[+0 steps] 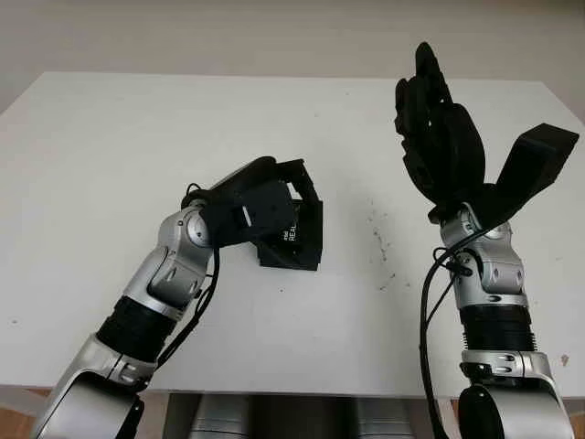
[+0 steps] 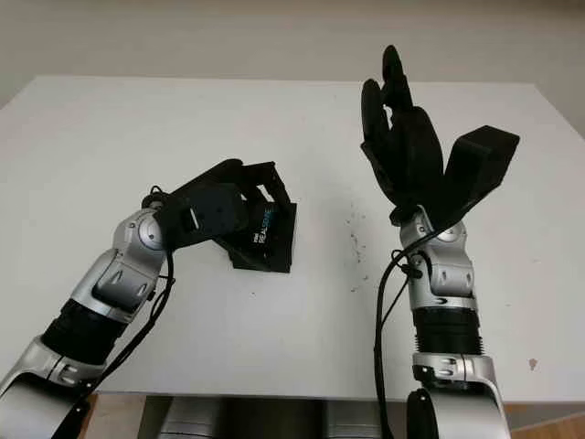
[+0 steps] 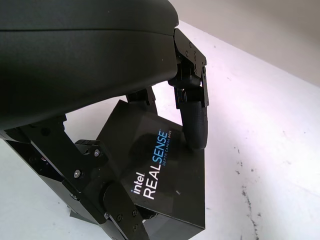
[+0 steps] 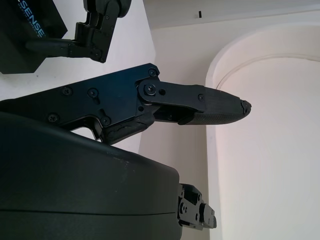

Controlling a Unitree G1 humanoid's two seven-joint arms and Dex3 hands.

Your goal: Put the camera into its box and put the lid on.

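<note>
Gripping black RealSense box mid-table, left robot hand has fingers curled around it from the side. Right robot hand open, raised above table's right side. Box looks light, rigid, smooth; hold by side edges.

Bright, even light; soft shadows on the table; slightly blown-out wrist backgrounds.

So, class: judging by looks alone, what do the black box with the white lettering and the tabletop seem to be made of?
Box: probably matte black cardboard, given its flat printed faces and crisp folded edges. Table: smooth white laminate or painted board, with a faint sheen and small dark scuffs.
</note>
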